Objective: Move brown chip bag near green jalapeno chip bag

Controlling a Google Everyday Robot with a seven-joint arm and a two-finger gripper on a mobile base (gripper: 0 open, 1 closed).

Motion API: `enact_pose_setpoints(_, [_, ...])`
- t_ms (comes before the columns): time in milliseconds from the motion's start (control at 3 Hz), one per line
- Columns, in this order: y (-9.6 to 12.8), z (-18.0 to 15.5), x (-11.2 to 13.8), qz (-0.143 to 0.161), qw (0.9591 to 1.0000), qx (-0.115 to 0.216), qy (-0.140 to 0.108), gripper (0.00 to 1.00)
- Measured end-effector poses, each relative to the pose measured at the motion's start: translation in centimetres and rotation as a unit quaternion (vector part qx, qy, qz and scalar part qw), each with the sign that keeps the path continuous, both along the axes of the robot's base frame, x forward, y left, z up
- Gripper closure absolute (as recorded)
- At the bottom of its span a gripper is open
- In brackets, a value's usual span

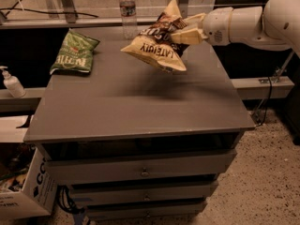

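The brown chip bag point(157, 48), cream-tan and dark brown with big lettering, hangs tilted in the air above the back middle of the grey cabinet top point(140, 107). My gripper point(180, 32) reaches in from the right and is shut on the bag's upper right edge. The green jalapeno chip bag point(75, 53) lies flat at the back left corner of the top, well left of the lifted bag.
A clear water bottle point(127, 8) stands at the back edge, between the two bags. A hand-pump bottle point(11, 82) sits on a ledge to the left. A cardboard box point(23, 191) stands on the floor at lower left. Drawers point(140, 170) front the cabinet.
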State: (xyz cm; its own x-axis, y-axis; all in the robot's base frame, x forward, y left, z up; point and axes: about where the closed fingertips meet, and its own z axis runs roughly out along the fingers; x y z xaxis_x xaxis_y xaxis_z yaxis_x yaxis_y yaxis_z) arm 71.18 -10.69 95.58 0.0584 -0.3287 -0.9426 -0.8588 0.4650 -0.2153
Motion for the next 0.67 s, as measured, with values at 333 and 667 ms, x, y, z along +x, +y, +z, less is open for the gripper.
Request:
enact_pose_setpoints(333, [3.1, -1.1, 1.0, 0.027, 0.9996, 0.0, 0.007, 1.0])
enact_pose_setpoints(667, [7.0, -2.9, 2.5, 0.058, 0.9982, -0.008, 0.014, 1.0])
